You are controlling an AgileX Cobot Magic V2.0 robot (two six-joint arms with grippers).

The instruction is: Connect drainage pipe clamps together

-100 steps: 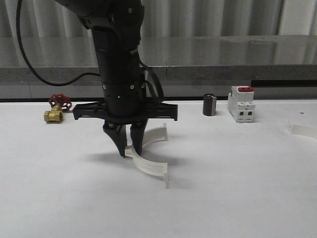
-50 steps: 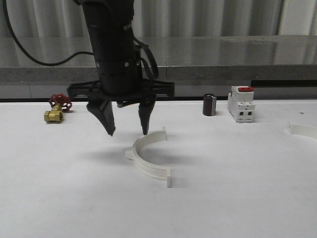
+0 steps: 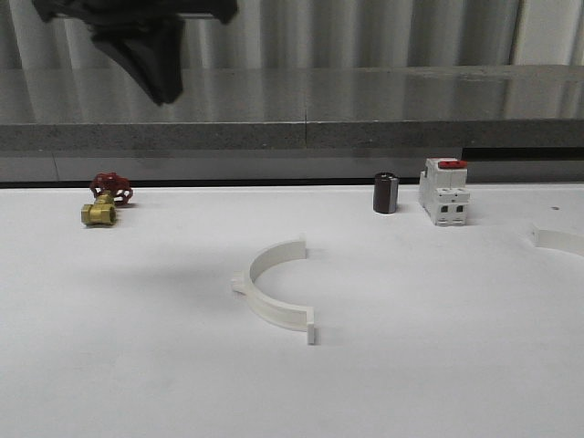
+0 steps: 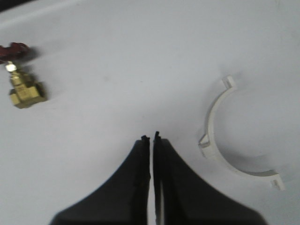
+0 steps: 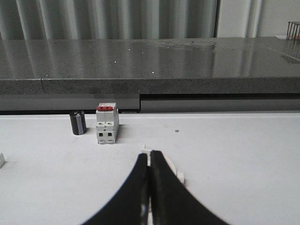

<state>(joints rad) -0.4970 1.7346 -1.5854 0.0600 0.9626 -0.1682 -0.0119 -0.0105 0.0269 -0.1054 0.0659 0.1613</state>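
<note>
One white half-ring drainage pipe clamp (image 3: 271,294) lies flat on the table's middle, its open side to the right; it also appears in the left wrist view (image 4: 219,136). A second clamp (image 3: 558,240) lies at the table's right edge, cut off by the frame. My left gripper (image 3: 162,91) hangs high at the top left, well above and left of the middle clamp; its fingers (image 4: 151,138) are shut with nothing between them. My right gripper (image 5: 150,153) is shut well above the table, and the second clamp (image 5: 172,168) shows just beyond its tips, partly hidden.
A brass valve with a red handle (image 3: 105,201) sits at the back left. A black cylinder (image 3: 386,192) and a white breaker with a red top (image 3: 444,192) stand at the back right. A grey ledge (image 3: 365,137) runs behind the table.
The left gripper let go of the middle clamp, opened, rose up and to the left, and has shut empty. The clamp dropped flat on the table.
</note>
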